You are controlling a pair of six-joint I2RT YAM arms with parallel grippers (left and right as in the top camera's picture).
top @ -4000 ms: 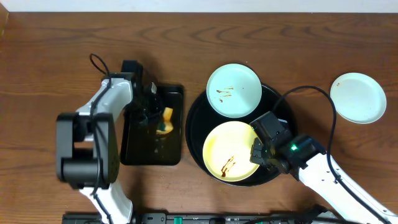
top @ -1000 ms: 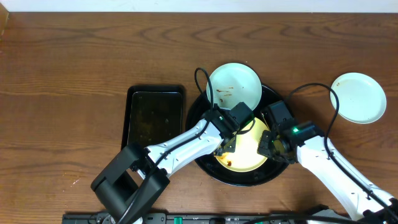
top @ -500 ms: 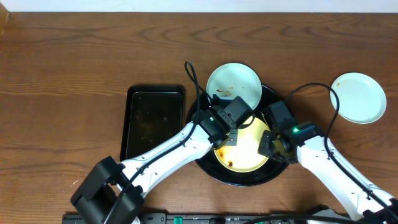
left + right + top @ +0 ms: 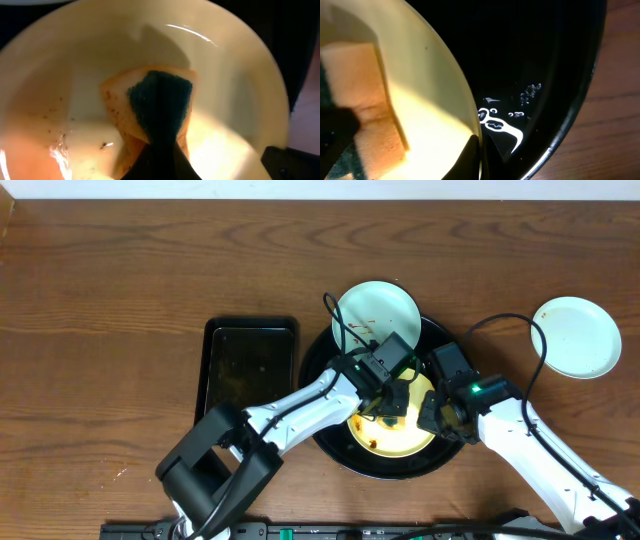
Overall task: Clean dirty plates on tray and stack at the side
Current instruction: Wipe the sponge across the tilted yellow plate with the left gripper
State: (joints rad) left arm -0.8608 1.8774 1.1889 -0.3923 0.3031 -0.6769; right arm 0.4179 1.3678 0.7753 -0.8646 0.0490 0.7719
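Observation:
The pale yellow plate (image 4: 402, 438) lies in the round black tray (image 4: 385, 470), with brown specks near its front edge. My left gripper (image 4: 392, 402) is shut on a yellow sponge with a dark green scrub face (image 4: 161, 97) and presses it onto the plate's inner surface (image 4: 235, 75). At the plate's right edge, my right gripper (image 4: 431, 419) is shut on the rim, which runs between its fingertips (image 4: 479, 156). A mint-green plate (image 4: 376, 320) with brown smears rests on the tray's far rim. Another mint-green plate (image 4: 575, 337) lies on the wood at the right.
A rectangular black tray (image 4: 248, 370) sits left of the round tray, holding only faint residue. Water drops gleam on the round tray's floor (image 4: 500, 125) beside the yellow plate. Both arms' cables arc over the tray's far side.
Four seconds ago the left gripper was at the rectangular tray with the sponge. Over the last second it has slid the sponge rightward across the yellow plate. The right arm has held still.

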